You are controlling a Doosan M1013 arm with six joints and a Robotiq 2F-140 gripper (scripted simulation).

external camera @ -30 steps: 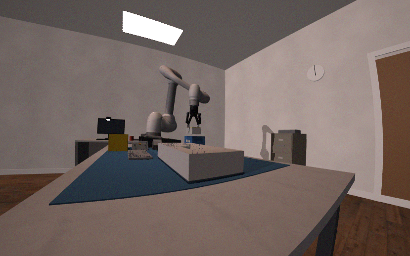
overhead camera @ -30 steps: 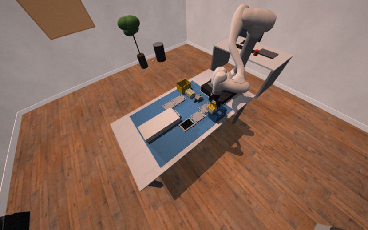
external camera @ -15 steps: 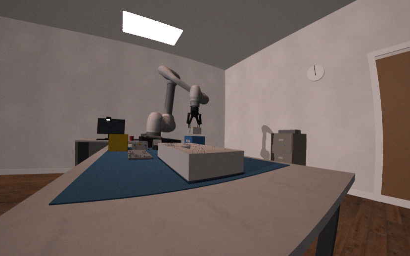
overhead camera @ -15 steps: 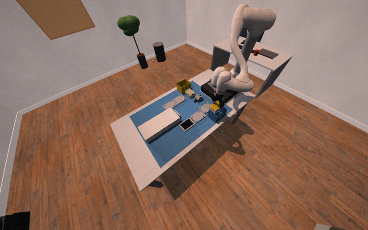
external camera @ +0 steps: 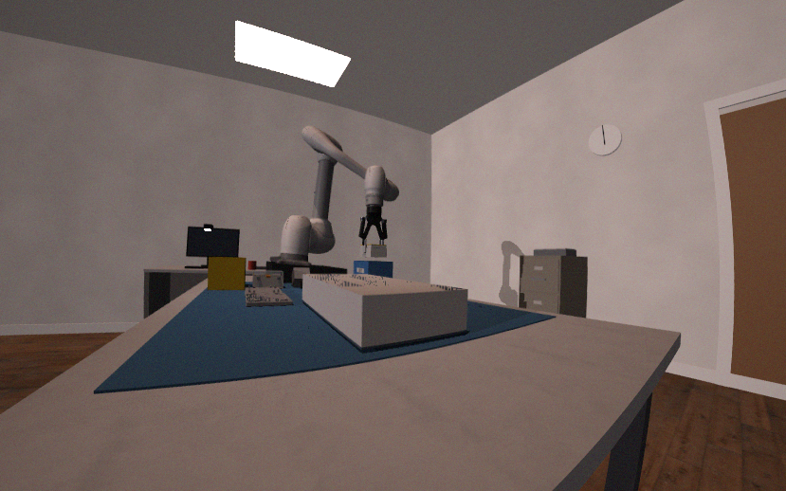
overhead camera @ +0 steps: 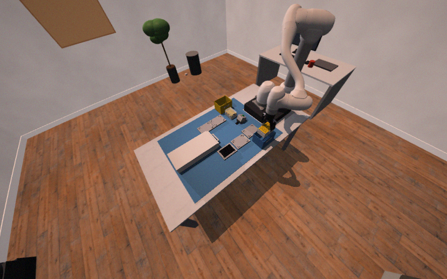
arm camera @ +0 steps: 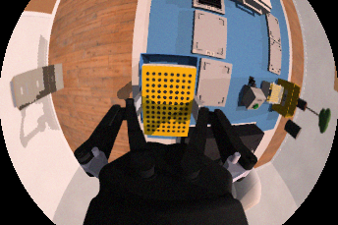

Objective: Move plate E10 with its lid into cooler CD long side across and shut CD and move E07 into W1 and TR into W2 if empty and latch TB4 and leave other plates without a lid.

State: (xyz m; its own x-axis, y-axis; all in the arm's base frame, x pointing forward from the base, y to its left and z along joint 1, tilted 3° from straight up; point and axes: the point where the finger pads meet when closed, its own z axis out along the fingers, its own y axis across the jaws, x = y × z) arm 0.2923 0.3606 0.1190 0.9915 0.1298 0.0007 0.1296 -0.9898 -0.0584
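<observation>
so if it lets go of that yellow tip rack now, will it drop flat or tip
The tip rack looks like a stiff, boxy grid, so it likely falls without flexing. It hangs level in the gripper above the blue bin, so it probably lands flat. Its holes look vacant, so it is likely light.

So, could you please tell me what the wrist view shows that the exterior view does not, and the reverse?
Only the wrist view shows the tip rack's yellow hole grid from above, with the blue bin's rim just beyond it and grey nests on the mat. Only the exterior view shows the wall clock. Both show the end effector shut on the rack and the yellow bin.
</observation>
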